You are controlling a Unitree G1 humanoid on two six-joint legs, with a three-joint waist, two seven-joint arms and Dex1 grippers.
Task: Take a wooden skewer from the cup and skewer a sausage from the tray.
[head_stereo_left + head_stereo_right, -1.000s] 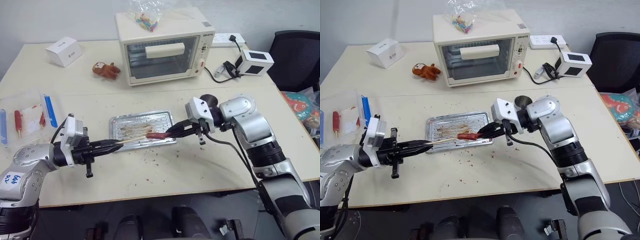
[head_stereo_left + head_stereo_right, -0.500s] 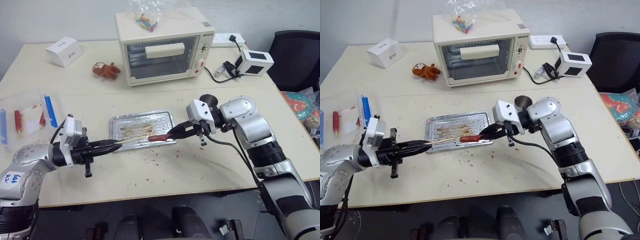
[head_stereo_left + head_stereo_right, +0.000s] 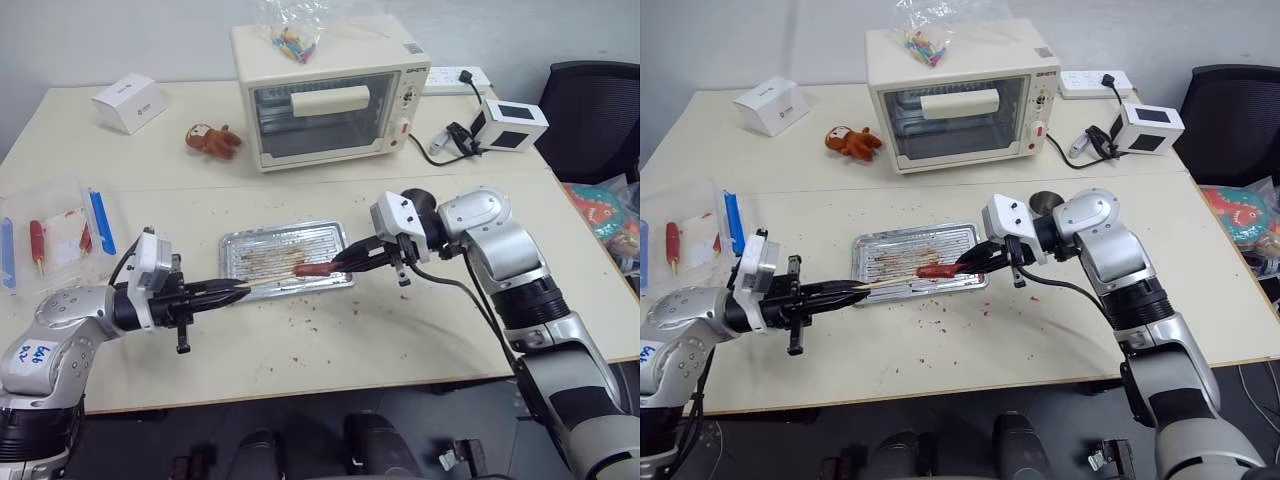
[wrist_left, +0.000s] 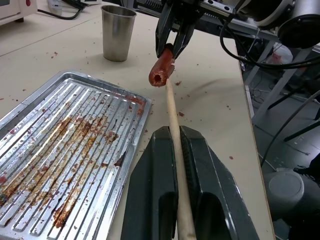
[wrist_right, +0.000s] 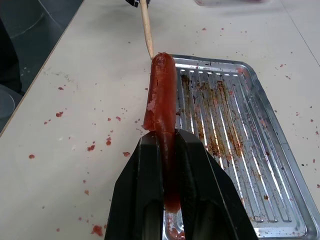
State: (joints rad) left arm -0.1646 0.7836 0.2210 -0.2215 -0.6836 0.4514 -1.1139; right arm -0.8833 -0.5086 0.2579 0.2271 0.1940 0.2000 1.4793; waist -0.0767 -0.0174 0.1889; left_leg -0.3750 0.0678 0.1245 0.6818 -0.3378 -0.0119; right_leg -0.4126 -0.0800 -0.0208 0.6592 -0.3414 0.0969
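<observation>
The sausage, glossy, reddish-brown and finger-length, is held lengthwise between the closed jaws of the right gripper, just right of the frame's centre, above the near right edge of the tray. Its free end is met by the pointed tip of the wooden skewer, a thin, straight, pale stick. The skewer is clamped between the shut jaws of the left gripper, at lower left of centre, and is pointed rightward over the tray's near edge. The tray is shallow, silvery and ridged, with rounded corners and brown grease stains. A tapered grey metal cup is seen standing upright on the crumb-specked table, behind the right gripper.
</observation>
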